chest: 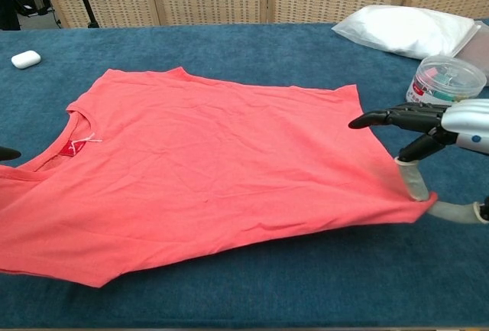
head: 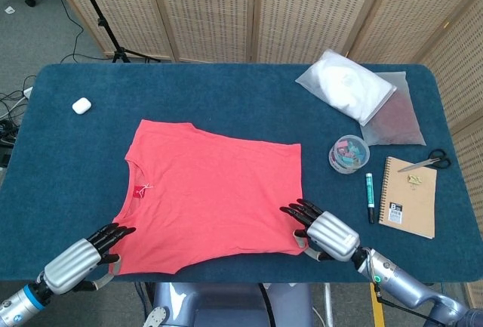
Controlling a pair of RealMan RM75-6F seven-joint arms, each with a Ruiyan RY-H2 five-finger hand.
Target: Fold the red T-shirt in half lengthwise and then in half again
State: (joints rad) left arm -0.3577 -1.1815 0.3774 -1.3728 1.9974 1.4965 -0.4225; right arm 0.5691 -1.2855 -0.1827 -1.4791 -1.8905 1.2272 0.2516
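Head view: I am pinching the red T-shirt (head: 207, 195), lying mid-desk (head: 60, 138), at its near corners with left hand (head: 79, 259) and right hand (head: 326, 235), ready to fold the near edge away.
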